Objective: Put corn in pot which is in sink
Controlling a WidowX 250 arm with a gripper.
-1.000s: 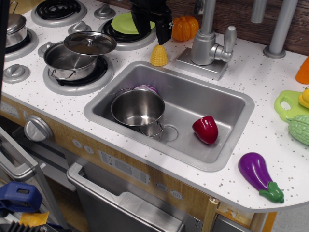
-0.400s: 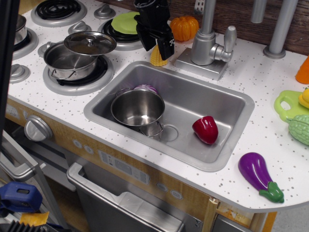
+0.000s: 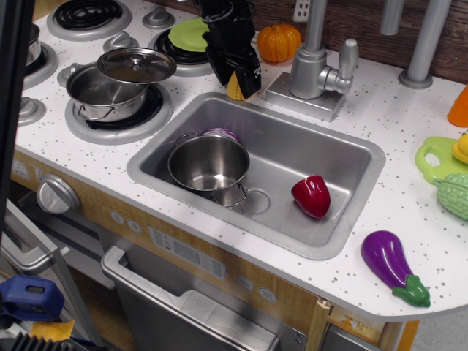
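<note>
The yellow corn point(image 3: 234, 89) stands on the white counter just behind the sink's back rim, left of the faucet; only a sliver of it shows. My black gripper point(image 3: 235, 82) has come down over it, with one finger on each side, and looks open. The lidless steel pot point(image 3: 208, 162) stands empty in the left part of the sink point(image 3: 292, 150), well in front of the gripper.
A red pepper point(image 3: 312, 195) lies in the sink's right part and a purple thing point(image 3: 221, 134) sits behind the pot. The faucet point(image 3: 314, 66) and orange pumpkin point(image 3: 280, 42) are right of the gripper. A lidded steel pot point(image 3: 117, 84) is on the stove; an eggplant point(image 3: 391, 263) lies at front right.
The gripper has moved down and slightly forward onto the corn, which now is mostly hidden by it. The corn, pot and other things have not moved.
</note>
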